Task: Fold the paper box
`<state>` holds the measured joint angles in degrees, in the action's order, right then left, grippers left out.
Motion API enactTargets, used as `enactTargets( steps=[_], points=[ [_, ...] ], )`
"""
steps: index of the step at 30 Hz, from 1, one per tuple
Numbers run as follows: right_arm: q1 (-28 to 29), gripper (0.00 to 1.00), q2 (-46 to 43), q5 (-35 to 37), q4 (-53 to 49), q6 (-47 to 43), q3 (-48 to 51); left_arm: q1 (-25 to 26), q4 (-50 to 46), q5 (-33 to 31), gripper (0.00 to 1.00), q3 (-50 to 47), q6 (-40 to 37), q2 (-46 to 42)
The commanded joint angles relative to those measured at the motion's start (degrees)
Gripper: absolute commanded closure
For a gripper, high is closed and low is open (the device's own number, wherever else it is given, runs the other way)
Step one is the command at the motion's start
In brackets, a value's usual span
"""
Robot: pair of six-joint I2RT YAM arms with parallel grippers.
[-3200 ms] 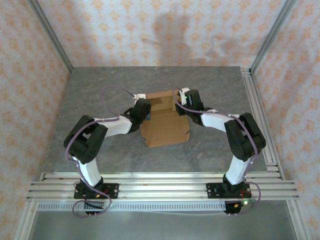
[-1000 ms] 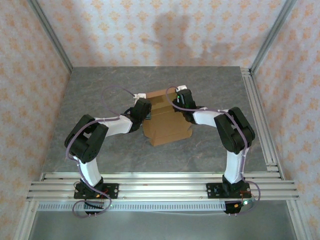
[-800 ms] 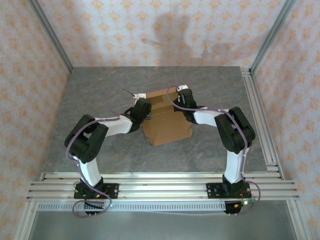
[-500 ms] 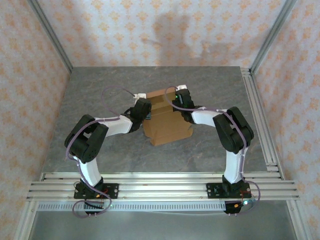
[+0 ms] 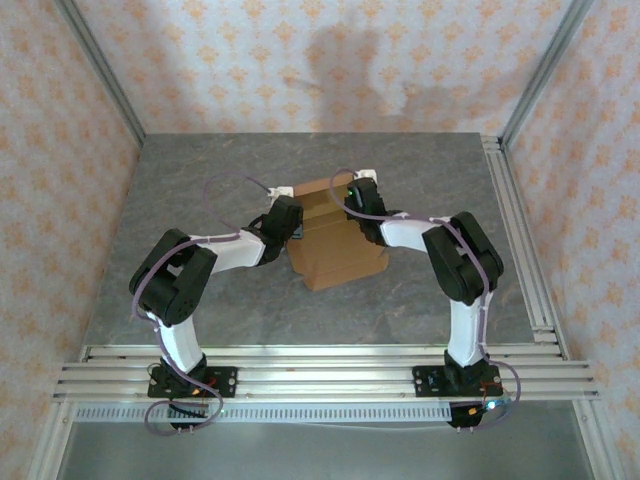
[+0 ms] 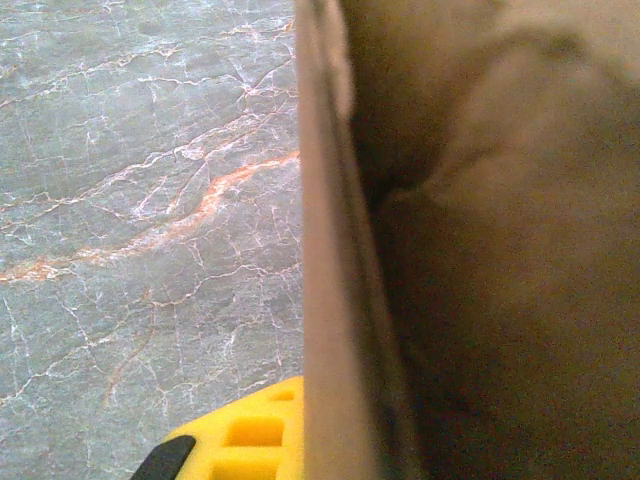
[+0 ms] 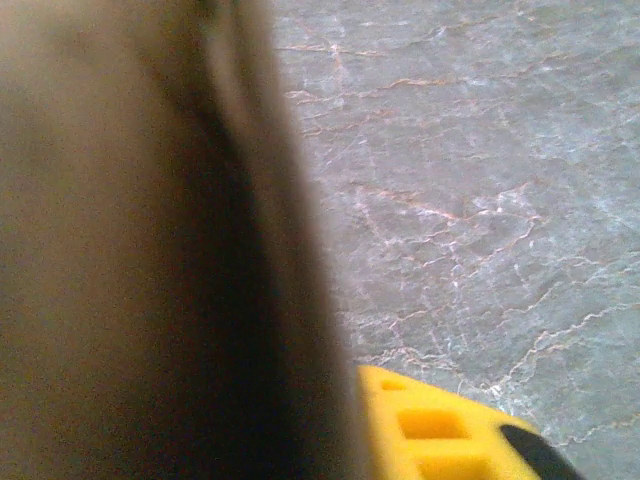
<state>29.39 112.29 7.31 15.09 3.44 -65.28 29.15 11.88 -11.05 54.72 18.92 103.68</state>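
1. Cardboard wall of the paper box point(image 6: 335, 300) stands edge-on against the left yellow finger point(image 6: 245, 440); the left fingers are pressed together, pinching that wall.
2. Right wrist view: blurred cardboard beside the right yellow finger point(image 7: 430, 430); spread or pinching, I cannot tell.
3. From above, left gripper point(image 5: 292, 228) and right gripper point(image 5: 352, 200) flank the box, grey table point(image 5: 200, 180) beyond.
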Motion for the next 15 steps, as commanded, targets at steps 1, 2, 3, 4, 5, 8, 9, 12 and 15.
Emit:
enactTargets(
  steps=[1,2,3,4,5,8,9,12,15],
  points=[
    [-1.5,0.56,-4.3,-6.3,5.4,1.8,3.2,0.5,-9.5,3.0,1.00,-1.7,-1.2,3.5],
    [-2.1,0.51,-5.1,-8.2,6.7,2.4,4.2,0.5,-9.5,3.1,1.00,-1.7,-1.1,3.5],
    [-3.0,0.46,-6.0,-10.4,8.5,3.3,5.8,0.5,-9.5,3.1,1.00,-1.8,-1.0,3.5],
    [-3.9,0.42,-7.0,-12.8,10.0,4.0,7.1,0.5,-9.6,3.0,1.00,-1.8,-1.0,3.4],
    [-5.1,0.39,-7.9,-15.6,11.7,4.8,8.6,0.5,-9.7,2.9,1.00,-1.9,-1.1,3.4],
    [-8.9,0.36,-10.4,-25.3,17.2,6.3,13.2,0.5,-9.7,2.6,1.00,-2.1,-1.0,3.3],
    [-10.3,0.36,-11.0,-29.4,19.0,6.4,14.7,0.5,-9.7,2.7,1.00,-2.0,-1.0,3.3],
    [-14.1,0.36,-11.9,-40.2,25.1,8.2,18.5,0.5,-9.7,2.8,1.00,-2.0,-0.9,3.5],
    [-16.8,0.36,-11.9,-47.8,31.4,11.5,21.5,0.6,-9.8,2.8,1.00,-2.0,-0.9,3.4]
  ],
)
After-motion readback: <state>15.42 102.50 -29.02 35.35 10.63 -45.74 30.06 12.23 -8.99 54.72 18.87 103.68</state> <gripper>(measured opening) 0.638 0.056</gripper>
